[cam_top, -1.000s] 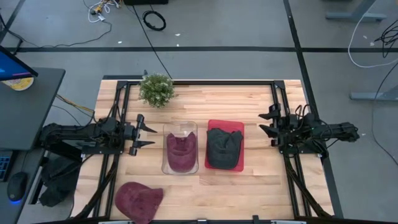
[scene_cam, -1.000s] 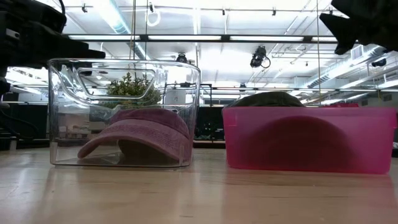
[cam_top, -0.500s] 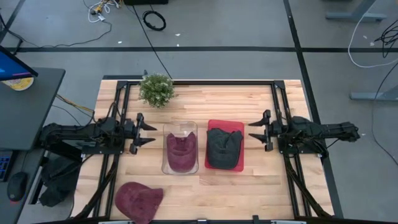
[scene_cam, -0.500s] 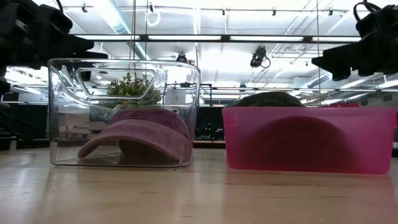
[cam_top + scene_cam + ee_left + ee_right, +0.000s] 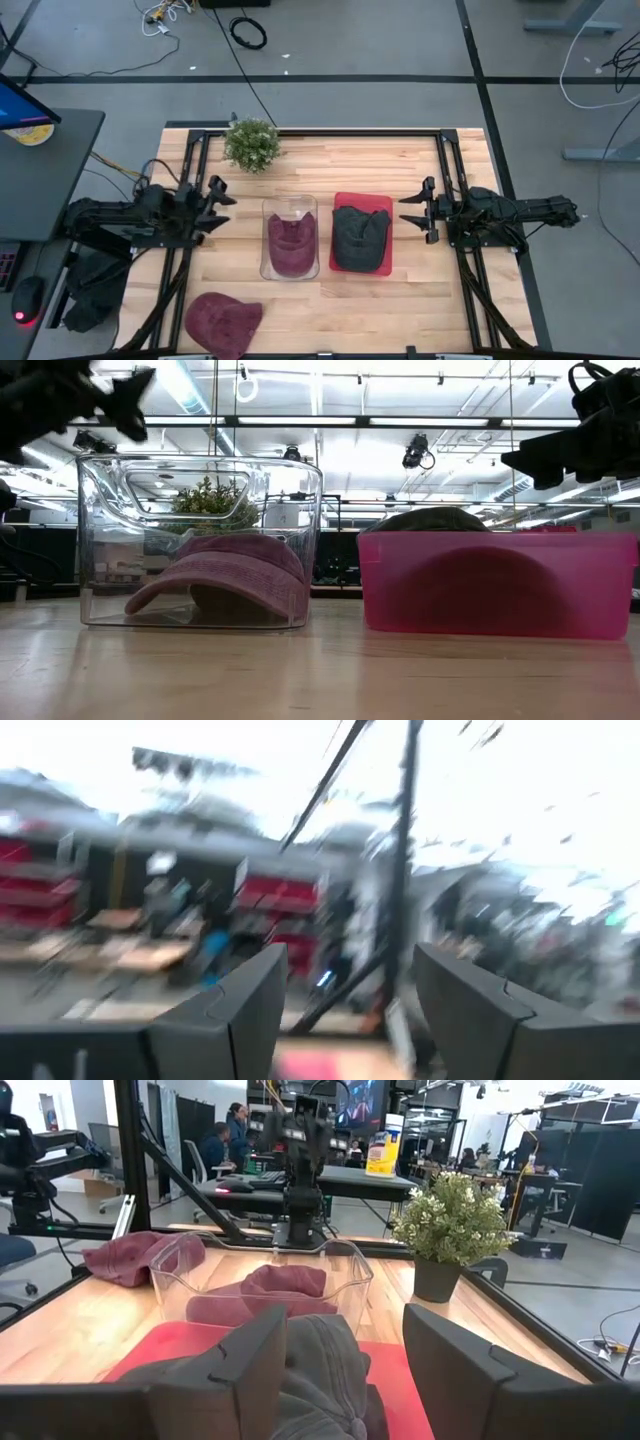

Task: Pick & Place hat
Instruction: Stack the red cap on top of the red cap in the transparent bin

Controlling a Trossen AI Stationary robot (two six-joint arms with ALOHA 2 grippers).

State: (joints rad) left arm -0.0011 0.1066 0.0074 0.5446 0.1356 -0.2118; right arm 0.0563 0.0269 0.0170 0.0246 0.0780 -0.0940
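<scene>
I note the loose red hat [image 5: 222,322] lying at the table's near-left corner, about 5 o'clock from my left tool [image 5: 213,203], released, nearer than the right tool [image 5: 412,210], also released.

High view looks straight down on the clear bin [image 5: 290,238]; low view faces it [image 5: 200,540] level, close, from tabletop height.
</scene>
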